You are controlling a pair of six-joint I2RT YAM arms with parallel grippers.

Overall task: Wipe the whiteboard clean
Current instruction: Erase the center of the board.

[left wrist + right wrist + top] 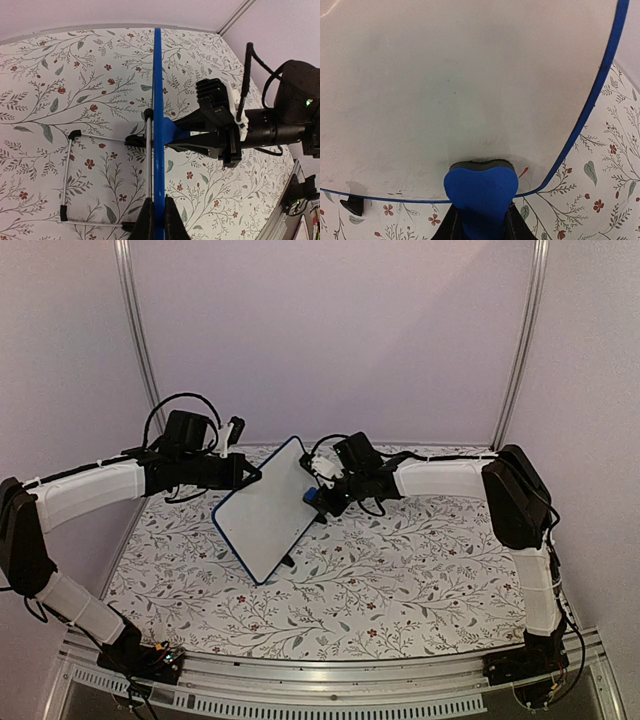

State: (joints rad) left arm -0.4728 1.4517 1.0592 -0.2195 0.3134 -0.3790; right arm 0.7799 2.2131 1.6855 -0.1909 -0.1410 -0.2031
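Top view, whiteboard: a small white rectangular whiteboard [268,510] with rounded corners and a thin dark-blue edge stands tilted on its lower right edge, on a table [420,570] covered in a leaf-and-flower print.
Top view, left gripper: the left gripper [250,476] meets the board's upper left edge.
Top view, right gripper: the right gripper [318,498] holds a small blue foam eraser block [311,497] at the board's right edge.
Left wrist view, whiteboard: the board [158,90] is seen edge-on as a blue line running straight up from between the jaws.
Left wrist view, left gripper: the left gripper [158,202] is clamped on that edge, one black finger [146,220] on each side.
Left wrist view, stand: a thin metal wire stand [67,170] with black tips props the board's back.
Left wrist view, eraser: the eraser block [172,134] touches the board's face, pinched by the right gripper [200,132].
Right wrist view, whiteboard: the white face [460,75] fills the view, faintly smudged, directly ahead of the jaws.
Right wrist view, right gripper: the right gripper [481,220] is closed around the eraser block [480,192], which presses the board near its lower edge.
Right wrist view, foot: a black foot [352,204] shows below the edge.
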